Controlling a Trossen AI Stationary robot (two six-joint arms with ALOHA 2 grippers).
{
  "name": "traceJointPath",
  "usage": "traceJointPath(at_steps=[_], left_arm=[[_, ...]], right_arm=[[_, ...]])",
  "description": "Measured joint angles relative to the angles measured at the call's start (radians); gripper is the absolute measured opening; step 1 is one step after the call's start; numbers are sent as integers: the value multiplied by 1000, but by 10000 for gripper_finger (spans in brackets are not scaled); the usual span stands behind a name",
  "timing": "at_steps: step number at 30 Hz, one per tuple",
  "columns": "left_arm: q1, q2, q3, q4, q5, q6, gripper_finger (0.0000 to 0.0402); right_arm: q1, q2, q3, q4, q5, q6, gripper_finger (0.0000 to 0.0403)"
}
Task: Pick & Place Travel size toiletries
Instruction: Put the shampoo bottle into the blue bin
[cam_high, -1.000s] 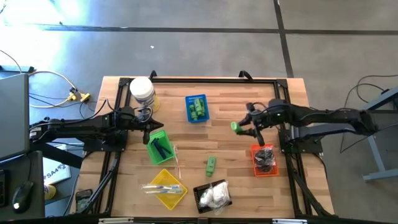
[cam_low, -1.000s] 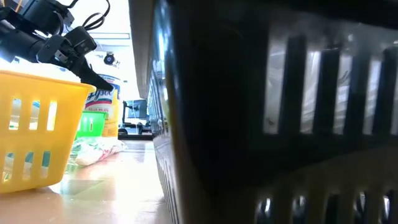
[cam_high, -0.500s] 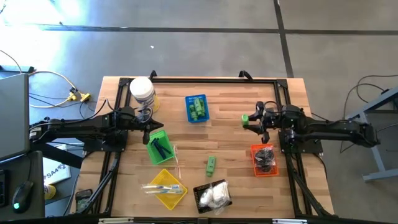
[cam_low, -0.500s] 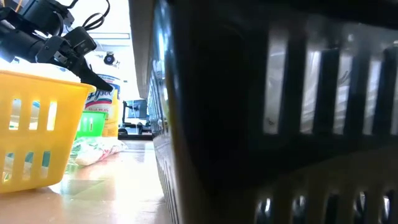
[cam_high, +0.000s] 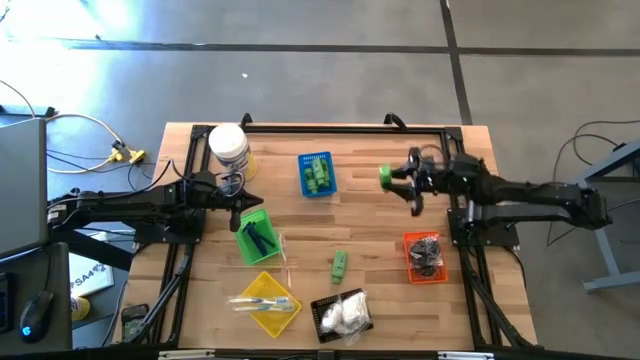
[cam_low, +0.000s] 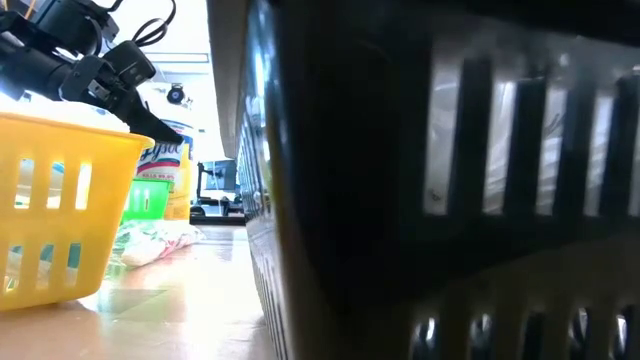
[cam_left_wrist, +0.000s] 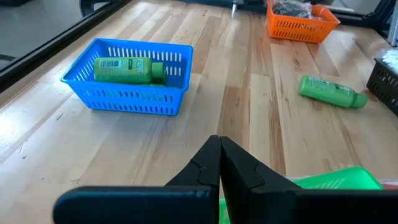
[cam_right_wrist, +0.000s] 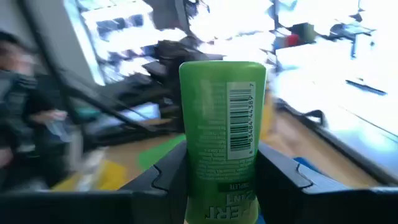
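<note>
Right pincer (cam_high: 400, 181): clamped on a green bottle (cam_high: 385, 176), fingers partly apart with the bottle between them; raised over the bench (cam_high: 370, 230), between the blue basket and the bench's right edge.
Held bottle, right wrist view: the green bottle (cam_right_wrist: 222, 134) stands between the two dark fingers (cam_right_wrist: 163, 177), barcode label facing the camera.
Left pincer (cam_high: 240, 204): fingers together, holding nothing; at the edge of the green basket (cam_high: 255, 236).
Blue basket (cam_high: 316, 173): holds green bottles (cam_left_wrist: 127, 70).
Loose bottle (cam_high: 339, 265): lying on its side on the bare bench, near the black basket (cam_high: 340, 316).
Orange basket (cam_high: 425, 257): holds small black pieces.
Black basket: holds white packets.
Yellow basket (cam_high: 264, 302): holds pale sticks.
</note>
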Motion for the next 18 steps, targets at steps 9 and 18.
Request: traceJointPath(at_steps=[9, 18], left_arm=[[0, 0, 0, 5, 0, 7, 0], [0, 0, 0, 5, 0, 7, 0]], right_arm=[[-63, 506, 533, -376, 78, -60, 139], [-202, 978, 924, -561, -244, 110, 139]])
